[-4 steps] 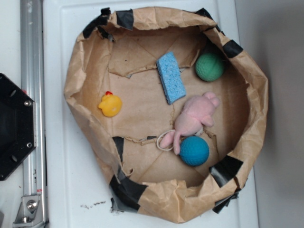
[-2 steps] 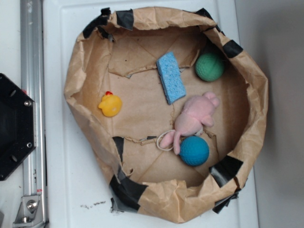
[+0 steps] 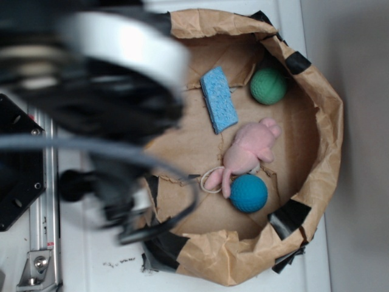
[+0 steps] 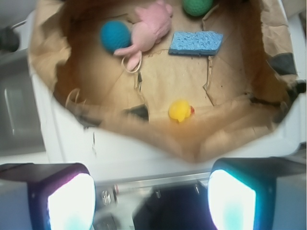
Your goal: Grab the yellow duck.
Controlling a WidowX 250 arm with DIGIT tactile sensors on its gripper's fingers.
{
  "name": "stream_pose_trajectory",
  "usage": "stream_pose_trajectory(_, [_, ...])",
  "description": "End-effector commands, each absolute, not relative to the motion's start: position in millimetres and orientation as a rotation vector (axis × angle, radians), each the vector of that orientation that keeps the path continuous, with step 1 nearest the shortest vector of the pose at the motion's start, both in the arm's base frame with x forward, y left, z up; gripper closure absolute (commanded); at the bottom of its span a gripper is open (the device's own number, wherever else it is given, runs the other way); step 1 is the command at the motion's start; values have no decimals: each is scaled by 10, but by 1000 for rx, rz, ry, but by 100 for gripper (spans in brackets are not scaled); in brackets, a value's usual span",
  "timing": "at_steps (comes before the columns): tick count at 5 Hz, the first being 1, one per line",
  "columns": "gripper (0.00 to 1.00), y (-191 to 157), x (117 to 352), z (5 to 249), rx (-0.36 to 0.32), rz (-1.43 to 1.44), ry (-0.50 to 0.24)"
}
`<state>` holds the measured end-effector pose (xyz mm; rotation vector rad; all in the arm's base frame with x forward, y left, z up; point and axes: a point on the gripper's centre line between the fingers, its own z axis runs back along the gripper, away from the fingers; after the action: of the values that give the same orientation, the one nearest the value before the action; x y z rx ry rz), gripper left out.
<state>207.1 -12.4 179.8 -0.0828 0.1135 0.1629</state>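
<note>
The yellow duck [image 4: 180,110] with its red-orange beak lies on the paper floor of the brown paper basin [image 4: 225,129], near its closest wall, in the wrist view. In the exterior view my blurred arm [image 3: 115,97] covers the left of the basin and hides the duck. My gripper [image 4: 151,201] is open and empty, its two fingers [image 4: 71,203] wide apart at the bottom of the wrist view. It hangs over the white table and metal rail outside the basin, short of the duck.
Inside the basin lie a pink plush bunny [image 3: 249,152], a blue ball [image 3: 249,193], a green ball [image 3: 268,86] and a blue sponge [image 3: 219,99]. The basin's crumpled wall [image 3: 322,121] is patched with black tape. A metal rail [image 3: 42,243] and black base [image 3: 18,176] stand at left.
My arm has swung into the exterior view over the basin's left side and now hides the duck. The objects in the basin have not moved.
</note>
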Motion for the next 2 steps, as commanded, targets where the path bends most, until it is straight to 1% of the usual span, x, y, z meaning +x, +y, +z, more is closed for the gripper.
stream_pose_trajectory(1, [0,149,2404,1047,-42,220,266])
stream_pose_trajectory(2, [0,251,2218,782,17,164,292])
